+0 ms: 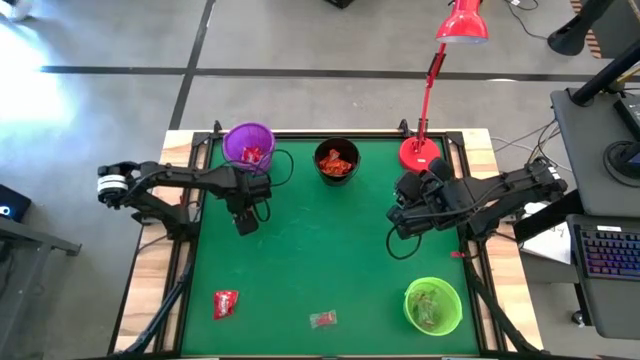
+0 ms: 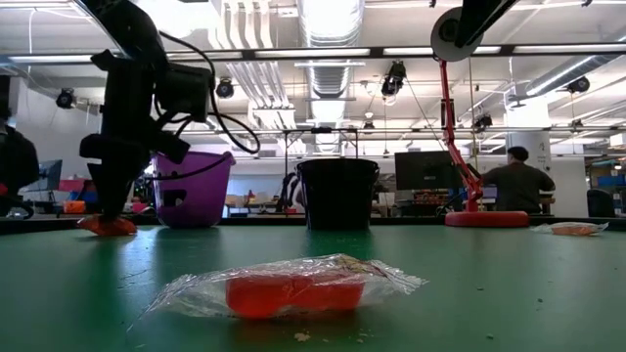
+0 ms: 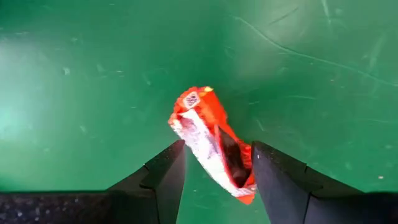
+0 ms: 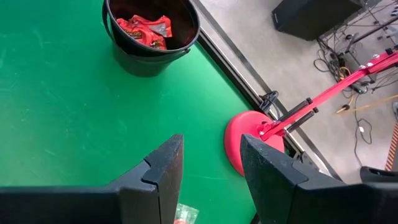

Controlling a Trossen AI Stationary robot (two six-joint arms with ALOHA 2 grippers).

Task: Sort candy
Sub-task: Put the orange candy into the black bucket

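An orange-red wrapped candy lies on the green table, in front of the purple cup. My left gripper points down over it, open, one finger on each side. I cannot tell whether a finger touches the wrapper. My right gripper hangs open and raised at the right, near the lamp base. A red candy and a clear-wrapped red candy lie near the front edge. Another clear-wrapped candy lies at the far right.
The purple cup, the black cup and the green cup each hold candies. A red desk lamp stands on its base at the back right. The middle of the table is free. People sit in the room behind.
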